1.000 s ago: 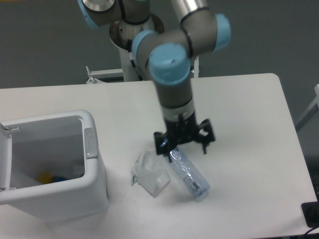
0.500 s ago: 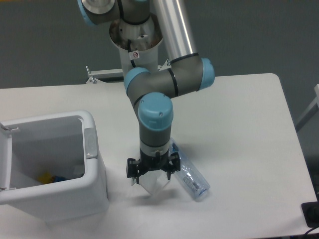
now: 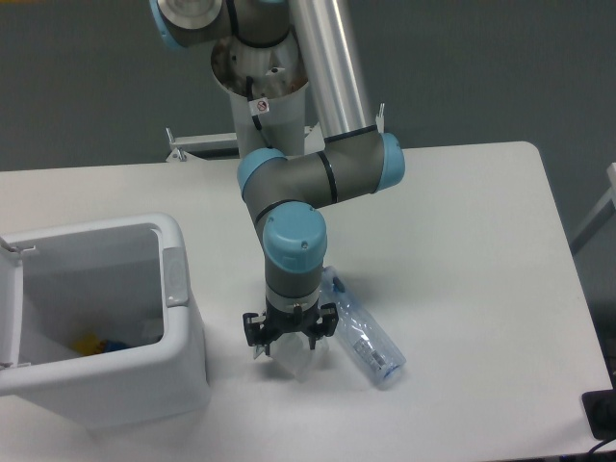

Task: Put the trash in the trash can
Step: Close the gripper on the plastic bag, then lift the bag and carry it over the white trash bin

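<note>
The wrinkly translucent white wrapper lies on the white table just right of the trash can. My gripper points straight down right over it and hides most of it. The jaws look spread apart on either side of the wrapper, and I cannot tell whether the fingertips touch it. The clear bluish bottle lies on its side just right of the gripper, slanting down to the right. The trash can is a white boxy bin at the left with its top open.
Yellow and blue bits lie at the bottom of the bin. The bin's lid hangs open at the far left. The arm's base column stands at the table's back edge. The table's front edge is close below the wrapper.
The gripper has moved left from above the bottle's neck to above the wrapper and has come down lower onto it. The bottle and the bin have not moved.
</note>
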`<act>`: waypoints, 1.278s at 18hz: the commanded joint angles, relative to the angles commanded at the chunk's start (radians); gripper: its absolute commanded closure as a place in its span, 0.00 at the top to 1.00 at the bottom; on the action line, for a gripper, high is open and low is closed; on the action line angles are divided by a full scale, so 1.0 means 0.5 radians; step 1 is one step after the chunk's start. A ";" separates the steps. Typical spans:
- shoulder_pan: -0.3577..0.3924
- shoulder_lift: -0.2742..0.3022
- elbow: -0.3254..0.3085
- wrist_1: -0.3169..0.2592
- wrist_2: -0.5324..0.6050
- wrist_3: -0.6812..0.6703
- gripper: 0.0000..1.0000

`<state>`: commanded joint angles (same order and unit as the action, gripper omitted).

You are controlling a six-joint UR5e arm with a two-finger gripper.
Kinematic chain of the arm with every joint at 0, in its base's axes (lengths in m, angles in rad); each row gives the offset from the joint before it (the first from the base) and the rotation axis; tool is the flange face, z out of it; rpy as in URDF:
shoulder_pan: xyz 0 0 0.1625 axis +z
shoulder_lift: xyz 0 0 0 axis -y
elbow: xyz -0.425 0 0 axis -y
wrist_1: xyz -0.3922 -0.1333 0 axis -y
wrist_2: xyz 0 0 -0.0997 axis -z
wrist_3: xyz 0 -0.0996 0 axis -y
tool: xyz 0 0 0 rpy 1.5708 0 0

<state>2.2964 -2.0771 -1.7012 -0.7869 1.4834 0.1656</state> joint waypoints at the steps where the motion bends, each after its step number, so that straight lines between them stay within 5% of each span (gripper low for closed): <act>1: 0.000 0.006 0.000 0.000 0.000 0.015 0.00; 10: 0.067 0.168 0.193 0.009 -0.208 0.006 0.00; 13: 0.184 0.313 0.392 0.009 -0.373 -0.024 0.00; 16: 0.313 0.408 0.638 0.012 -0.690 -0.337 0.00; 23: 0.175 0.629 0.660 0.006 -0.963 -0.613 0.00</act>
<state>2.3840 -1.7626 -1.3714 -0.7838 1.0017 -0.1410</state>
